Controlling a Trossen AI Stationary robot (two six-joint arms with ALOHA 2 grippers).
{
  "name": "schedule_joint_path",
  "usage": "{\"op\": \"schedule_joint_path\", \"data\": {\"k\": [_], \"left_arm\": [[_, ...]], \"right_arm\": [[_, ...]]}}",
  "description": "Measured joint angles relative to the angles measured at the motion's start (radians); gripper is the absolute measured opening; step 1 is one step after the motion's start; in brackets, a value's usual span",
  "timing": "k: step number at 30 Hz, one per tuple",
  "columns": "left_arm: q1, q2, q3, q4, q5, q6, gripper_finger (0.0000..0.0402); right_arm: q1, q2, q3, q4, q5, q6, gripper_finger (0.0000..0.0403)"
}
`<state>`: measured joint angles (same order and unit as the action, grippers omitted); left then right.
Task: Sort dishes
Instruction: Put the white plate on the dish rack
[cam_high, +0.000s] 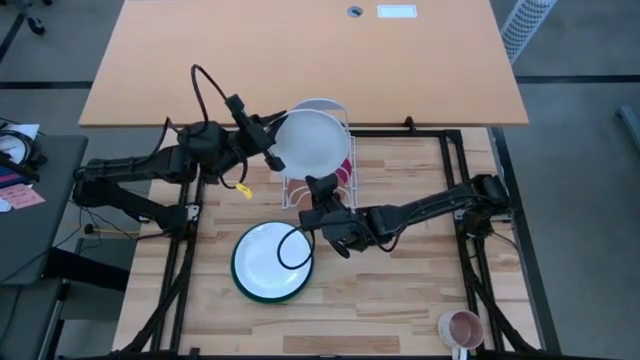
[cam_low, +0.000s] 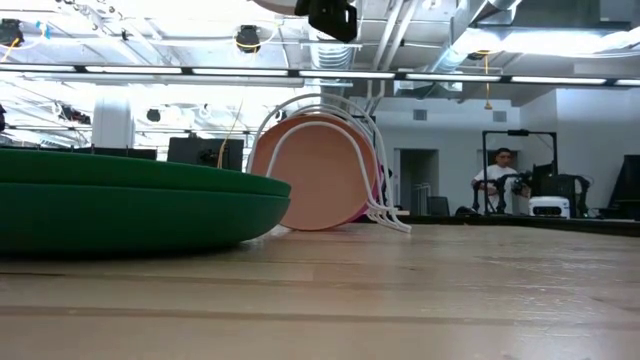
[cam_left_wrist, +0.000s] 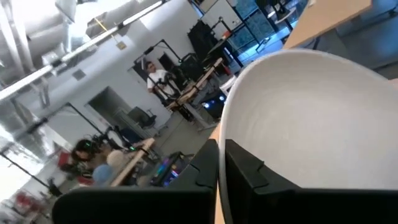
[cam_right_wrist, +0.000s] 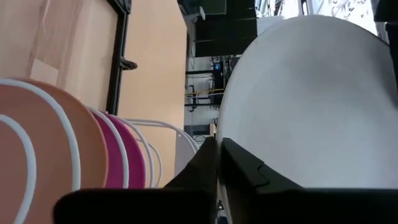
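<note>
Left jaws (cam_high: 272, 150) clenched on white plate (cam_high: 312, 143) above rack (cam_high: 345, 175); right jaws (cam_high: 318, 200) state unclear. Terracotta plate (cam_low: 322, 172), pink plate (cam_right_wrist: 127, 152) racked; green plate (cam_high: 272, 262) at 6 o'clock left.

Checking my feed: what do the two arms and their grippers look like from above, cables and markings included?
Both are dark, near-black jointed arms with two-finger grippers. The left gripper has a black cable looping above its wrist and a small yellow tag hanging beneath. The right gripper has a black cable looping beside its wrist. No other markings are visible.

Two black jointed arms trailing looped cables.
</note>
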<state>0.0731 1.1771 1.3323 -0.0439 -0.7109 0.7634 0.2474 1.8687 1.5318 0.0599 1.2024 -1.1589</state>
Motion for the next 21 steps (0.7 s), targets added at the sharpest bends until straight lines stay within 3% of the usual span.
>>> {"op": "schedule_joint_path", "data": {"k": [12,16,21], "left_arm": [[0.002,0.002,0.212,0.014,-0.012,0.210,0.0001],[0.008,0.007,0.320,0.018,0.043,0.268,0.0001],[0.041,0.036,0.428,0.030,0.148,0.223,0.0000]], "right_arm": [[0.020,0.000,0.000,0.008,0.015,0.072,0.0092],[0.027,0.000,0.000,0.008,0.004,0.219,0.0093],[0.027,0.000,0.000,0.001,-0.087,0.404,0.0093]]}}
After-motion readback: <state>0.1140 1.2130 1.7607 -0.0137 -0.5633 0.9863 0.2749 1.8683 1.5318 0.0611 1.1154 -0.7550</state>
